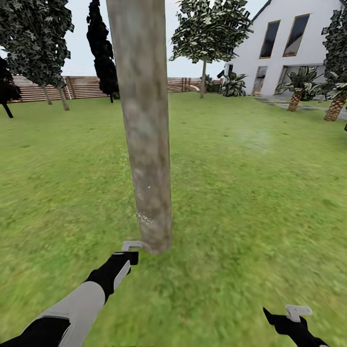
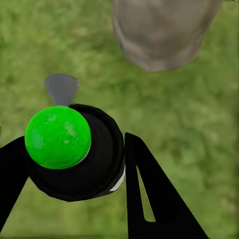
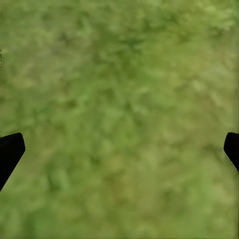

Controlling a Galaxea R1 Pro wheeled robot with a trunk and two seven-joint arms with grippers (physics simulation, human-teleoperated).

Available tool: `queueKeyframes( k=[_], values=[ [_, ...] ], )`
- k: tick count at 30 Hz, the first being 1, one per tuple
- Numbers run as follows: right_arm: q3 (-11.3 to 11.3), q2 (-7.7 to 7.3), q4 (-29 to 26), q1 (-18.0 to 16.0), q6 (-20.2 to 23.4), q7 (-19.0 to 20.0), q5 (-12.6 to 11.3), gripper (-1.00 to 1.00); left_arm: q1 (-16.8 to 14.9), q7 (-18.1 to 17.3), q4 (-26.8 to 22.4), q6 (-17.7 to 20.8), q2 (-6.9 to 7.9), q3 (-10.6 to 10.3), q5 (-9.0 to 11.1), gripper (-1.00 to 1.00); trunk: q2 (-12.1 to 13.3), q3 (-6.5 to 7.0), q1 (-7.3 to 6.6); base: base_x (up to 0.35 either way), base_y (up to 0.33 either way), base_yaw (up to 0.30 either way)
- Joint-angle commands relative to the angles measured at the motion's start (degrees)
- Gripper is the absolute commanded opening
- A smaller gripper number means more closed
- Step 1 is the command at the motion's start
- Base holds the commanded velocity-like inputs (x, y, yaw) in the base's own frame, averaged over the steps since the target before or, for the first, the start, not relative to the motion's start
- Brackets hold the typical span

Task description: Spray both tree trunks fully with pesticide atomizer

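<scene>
The left pincer grips the pesticide atomizer, its top showing bright green, low beside the base of the tree trunk on the garden lawn. Held so near the foot, the spray may miss the upper trunk, or the nozzle may knock the bark. At right, the right pincer hangs open and empty over grass.

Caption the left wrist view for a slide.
Left gripper holding the pesticide atomizer near the tree trunk base, over grass.
</scene>
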Motion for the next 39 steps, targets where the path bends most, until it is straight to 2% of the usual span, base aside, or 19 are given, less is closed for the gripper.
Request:
queueKeyframes(
  k=[1, 6, 8, 9, 14, 17, 18, 20, 23, 24, 28, 30, 31, 33, 39],
  values=[
    [0.0, 0.00, 0.0, 0.0, 0.0, 0.0, 0.0, 1.00, 0.0, 0.0, 0.0, 0.0, 0.00, 0.0, -0.1, -1.00, 0.0, 0.00, 0.00, 0.000, -0.090, 0.112],
    [-0.1, -0.09, -0.2, 0.0, -0.1, -0.1, 0.0, 1.00, 0.0, -0.7, -0.8, 0.0, 0.87, -0.1, -0.3, -1.00, 0.0, 0.00, 0.00, 0.000, -0.008, 0.011],
    [-0.1, -0.09, -0.1, 0.0, -0.1, -0.1, 0.0, 1.00, -0.2, -1.0, -2.7, 0.5, 3.37, -0.3, -0.3, -1.00, 0.0, 0.00, 0.00, 0.000, 0.000, 0.000],
    [-0.1, -0.09, -0.1, 0.0, -0.1, -0.1, 0.0, 1.00, -0.3, -1.0, -4.5, 0.8, 3.74, -0.3, -0.4, -1.00, 0.0, 0.00, 0.00, 0.000, 0.000, 0.000],
    [0.0, -0.09, 0.0, 0.0, -0.1, -0.1, 0.0, 1.00, -0.9, -0.9, -9.1, 1.0, 2.59, -0.8, -0.9, -1.00, 0.0, 0.00, 0.00, -0.083, 0.019, 0.000],
    [0.0, -0.09, 0.0, 0.0, -0.1, -0.1, 0.0, 1.00, -1.3, -1.1, -9.9, 1.1, 2.15, -0.8, -0.8, -1.00, 0.0, 0.00, 0.00, -0.058, 0.012, 0.000],
    [0.0, -0.09, -0.1, 0.0, -0.1, -0.1, 0.0, 1.00, -1.4, -1.6, -11.7, 1.6, 2.36, -0.6, -0.4, -1.00, 0.0, 0.00, 0.00, -0.007, 0.001, 0.000],
    [-0.1, -0.09, -0.1, 0.0, -0.1, -0.1, 0.0, 1.00, -3.6, -3.9, -12.7, 5.5, 2.82, -0.4, -0.3, -1.00, 0.0, 0.03, 0.00, -0.002, 0.000, -0.097],
    [-0.1, -0.09, -0.1, 0.0, -0.1, -0.1, 0.0, 1.00, -6.4, -9.7, -13.0, 7.5, 3.68, -0.5, -0.8, -1.00, 0.0, 0.13, 0.00, 0.000, 0.000, -0.253],
    [0.0, -0.09, -0.1, 0.0, -0.1, -0.1, 0.0, 1.00, -8.1, -10.8, -12.9, 8.9, 3.56, -0.5, -0.8, -1.00, 0.0, 0.17, 0.00, 0.000, 0.000, -0.272],
    [0.0, -0.05, 0.0, 0.0, -0.1, -0.1, 0.0, 1.00, -9.0, -11.3, -12.9, 11.1, 2.23, -0.7, -0.8, -1.00, 0.0, 0.21, 0.00, 0.000, 0.000, -0.085],
    [-0.1, -0.08, 0.0, 0.0, -0.1, -0.1, 0.0, 1.00, -9.2, -11.3, -12.9, 13.7, 3.76, -0.6, -1.0, -1.00, 0.0, 0.21, 0.00, 0.000, 0.000, -0.086],
    [-0.1, -0.08, 0.0, 0.0, -0.1, -0.1, 0.0, 1.00, -9.2, -11.4, -13.3, 15.1, 6.22, -0.5, -0.7, -1.00, 0.0, 0.21, 0.00, 0.000, 0.000, -0.234],
    [0.0, -0.05, 0.0, 0.0, -0.1, -0.1, 0.0, 1.00, -9.2, -11.5, -14.2, 15.9, 8.93, -0.5, -0.6, -1.00, 0.0, 0.21, 0.00, 0.000, 0.000, -0.185],
    [0.0, 0.00, 0.0, 0.0, -0.1, -0.1, 0.0, 1.00, -9.9, -11.9, -14.7, 16.3, 8.80, -0.7, -0.3, -1.00, 0.0, 0.21, 0.00, 0.000, 0.000, -0.015]
  ],
)
